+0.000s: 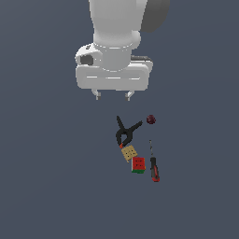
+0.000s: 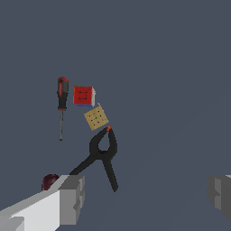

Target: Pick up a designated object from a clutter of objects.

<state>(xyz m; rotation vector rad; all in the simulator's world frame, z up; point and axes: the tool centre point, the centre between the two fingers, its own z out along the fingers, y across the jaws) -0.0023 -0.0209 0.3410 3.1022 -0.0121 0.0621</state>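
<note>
The tan square block with dark dots (image 1: 129, 152) lies flat between the black spring clamp (image 1: 126, 132) and the red-and-green cube (image 1: 138, 164). In the wrist view the tan block (image 2: 96, 117) sits by the clamp's red tip, with the clamp (image 2: 103, 155), the cube (image 2: 84, 95), the screwdriver (image 2: 62, 101) and the dark maroon ball (image 2: 50, 182) around it. My gripper (image 1: 113, 96) is open and empty, hovering above and behind the clutter in the exterior view. Its fingers (image 2: 72, 198) stand wide apart in the wrist view.
The red-and-black-handled screwdriver (image 1: 153, 165) lies at the exterior view's right of the cube. The maroon ball (image 1: 150, 119) sits by the clamp's handle end. The items rest on a plain dark grey surface (image 1: 56, 186).
</note>
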